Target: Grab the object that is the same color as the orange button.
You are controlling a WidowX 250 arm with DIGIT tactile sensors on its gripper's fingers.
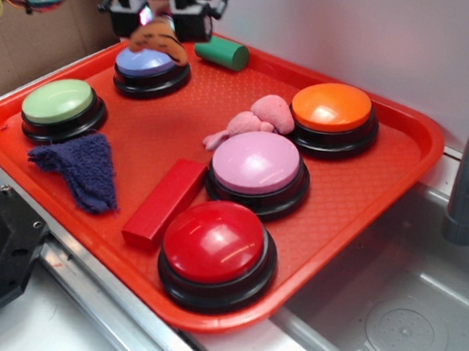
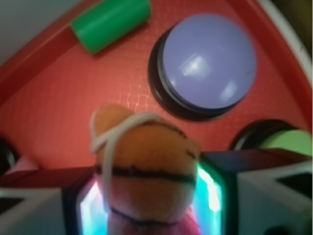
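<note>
Tiger toy (image 2: pixel 144 166) is hanging clamped between the claw (image 1: pixel 159 21) fingers, lifted clear above the purple button (image 1: pixel 151 68) at the red tray's (image 1: pixel 406 161) far corner. Its colour is matching the orange button (image 1: pixel 332 110), so the grasp appears correct and complete.

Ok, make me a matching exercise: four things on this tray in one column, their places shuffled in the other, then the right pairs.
Things:
1. striped orange plush tiger
2. green wooden cylinder
3. dark blue knitted cloth
4. red rectangular wooden block

Places:
A. lying by the tray's far rim
B. between the pink-topped dome button and the cloth
C. held in the tool, above the purple-topped dome button
D. in front of the green-topped dome button

Pairs: 1-C, 2-A, 3-D, 4-B
</note>
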